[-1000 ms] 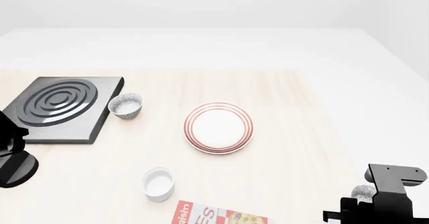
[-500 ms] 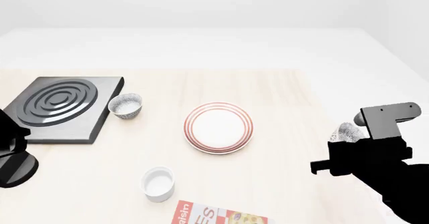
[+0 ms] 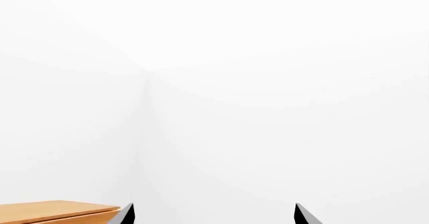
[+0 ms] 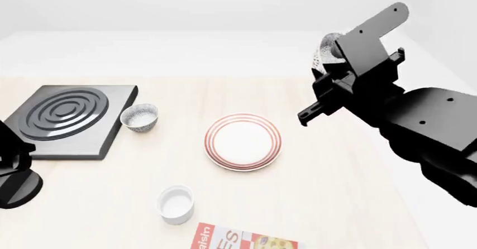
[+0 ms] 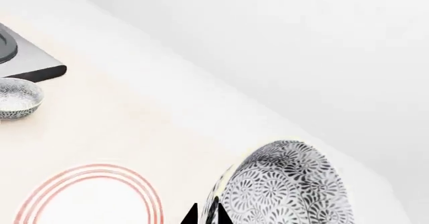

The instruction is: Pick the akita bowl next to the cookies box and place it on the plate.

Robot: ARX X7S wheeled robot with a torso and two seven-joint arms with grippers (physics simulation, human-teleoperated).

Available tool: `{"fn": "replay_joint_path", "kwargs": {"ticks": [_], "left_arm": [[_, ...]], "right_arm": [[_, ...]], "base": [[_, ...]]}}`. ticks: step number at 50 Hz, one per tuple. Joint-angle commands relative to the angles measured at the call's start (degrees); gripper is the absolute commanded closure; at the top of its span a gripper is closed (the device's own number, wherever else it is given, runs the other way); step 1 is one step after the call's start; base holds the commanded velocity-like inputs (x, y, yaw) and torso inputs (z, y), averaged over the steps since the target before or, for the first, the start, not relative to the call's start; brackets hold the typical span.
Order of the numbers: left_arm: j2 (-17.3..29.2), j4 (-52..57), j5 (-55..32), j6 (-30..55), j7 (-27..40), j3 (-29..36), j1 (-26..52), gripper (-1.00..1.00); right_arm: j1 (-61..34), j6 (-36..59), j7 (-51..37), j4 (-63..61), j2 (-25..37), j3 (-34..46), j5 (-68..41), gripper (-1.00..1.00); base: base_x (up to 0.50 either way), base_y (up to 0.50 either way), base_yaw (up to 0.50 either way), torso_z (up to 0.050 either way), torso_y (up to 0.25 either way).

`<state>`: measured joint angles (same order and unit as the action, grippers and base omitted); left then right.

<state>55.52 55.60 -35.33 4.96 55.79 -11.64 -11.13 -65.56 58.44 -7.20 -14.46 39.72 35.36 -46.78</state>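
The akita bowl [image 5: 288,189], white with a dark speckled pattern, hangs tilted on its side, and my right gripper [image 5: 208,218] is shut on its rim. From the head, the bowl [image 4: 325,49] shows high above the table's far right, behind the black right arm [image 4: 372,87]. The plate [image 4: 243,142], white with red rings, lies mid-table, below and to the left of the bowl; its rim [image 5: 100,170] also shows in the right wrist view. Only the top of the cookies box [image 4: 238,240] shows at the near edge. My left gripper [image 3: 213,216] is open and faces a white wall.
A second speckled bowl [image 4: 139,117] stands beside a black ringed burner slab [image 4: 67,118] at the left. A plain white cup [image 4: 176,204] sits near the cookies box. My left arm [image 4: 13,173] rests at the left edge. A wooden surface [image 3: 54,211] shows in the left wrist view.
The right arm has risen from the near right corner, moving up and toward the far side with the bowl in its grip. Everything on the table stays put.
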Motion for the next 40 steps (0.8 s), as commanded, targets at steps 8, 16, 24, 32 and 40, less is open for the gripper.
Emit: {"fn": "replay_joint_path", "kwargs": {"ticks": [8,16,24,32,40], "left_arm": [[0.20,-0.02,0.19,-0.27,0.18,0.43,-0.05,-1.00],[0.43,-0.04,-0.03,-0.17,0.42,0.56,0.29,-1.00],[0.53,-0.27,-0.04,-0.02,0.51,1.26,0.86,-1.00],[0.65,-0.35,-0.25,0.06,0.64,1.47,1.11,-1.00],[0.57,-0.44,-0.11,-0.02,0.65,2.01,1.42,-1.00]], "right_arm": [[-11.62,-29.86,18.21,13.57,-7.09,23.03,28.78,1.00],[-14.96,-38.86,20.81,30.87,-14.62,29.20,37.16,1.00],[-18.85,-48.79,21.18,58.34,-27.31,29.03,38.42,1.00],[-22.40,-61.44,22.05,85.00,-38.97,30.59,40.68,1.00],[-24.24,-54.15,18.67,83.64,-39.71,40.22,26.09,1.00]], "base": [[0.00,0.00,0.00,0.000,0.000],[0.00,0.00,0.00,0.000,0.000],[0.00,0.00,0.00,0.000,0.000],[0.00,0.00,0.00,0.000,0.001],[0.00,0.00,0.00,0.000,0.000]]}}
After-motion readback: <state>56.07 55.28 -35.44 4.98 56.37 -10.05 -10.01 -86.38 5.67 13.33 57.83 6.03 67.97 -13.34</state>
